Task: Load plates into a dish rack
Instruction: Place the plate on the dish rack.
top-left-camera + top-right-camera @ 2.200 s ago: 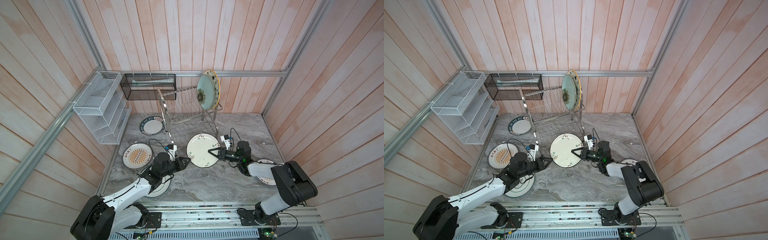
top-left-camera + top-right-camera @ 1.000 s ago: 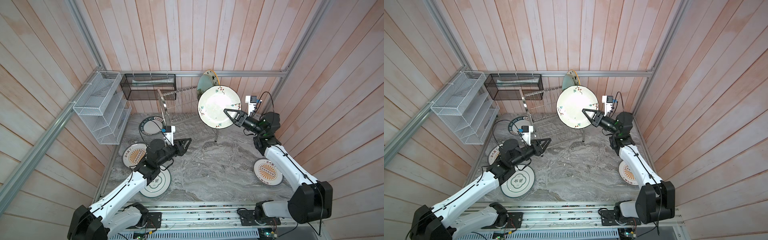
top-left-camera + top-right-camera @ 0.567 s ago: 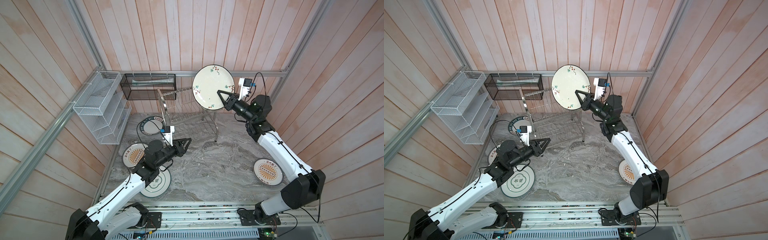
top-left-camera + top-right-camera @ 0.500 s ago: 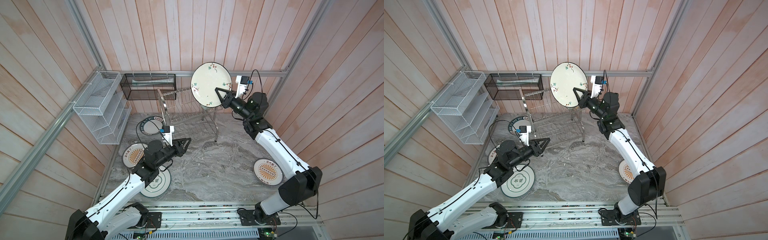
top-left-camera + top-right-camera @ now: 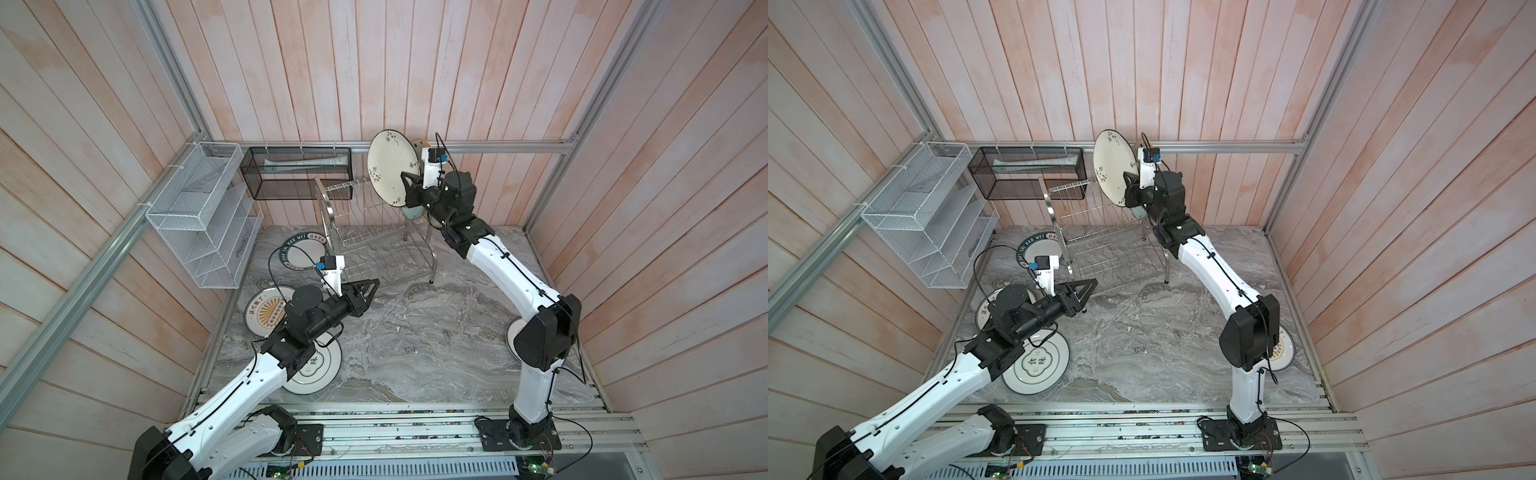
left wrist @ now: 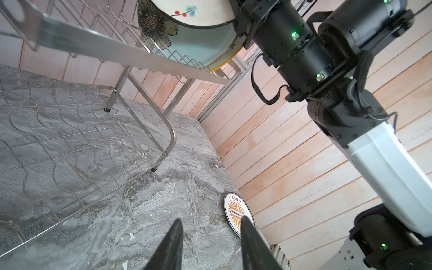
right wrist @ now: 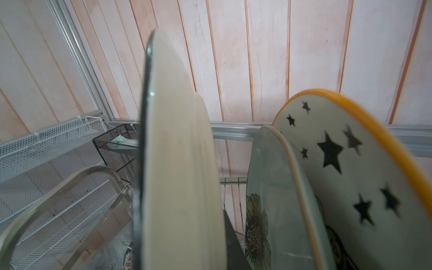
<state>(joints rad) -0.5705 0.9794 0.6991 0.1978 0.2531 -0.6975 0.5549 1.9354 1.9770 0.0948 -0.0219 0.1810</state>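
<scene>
My right gripper is shut on the lower rim of a cream plate with flower sprigs, holding it upright over the top tier of the steel dish rack. In the right wrist view this plate stands edge-on beside a pale blue flower plate and an orange-rimmed star plate, both upright in the rack. My left gripper hovers open and empty above the marble in front of the rack; its fingers frame bare table.
Flat on the table lie a lettered dark-rimmed plate, a sunburst plate, a green-rimmed plate under my left arm, and another sunburst plate at the right wall. A white mesh shelf and black mesh basket hang behind.
My right arm has carried the cream plate from the table up over the rack's top tier and turned it upright beside the racked plates. The left gripper has barely moved over the last second.
</scene>
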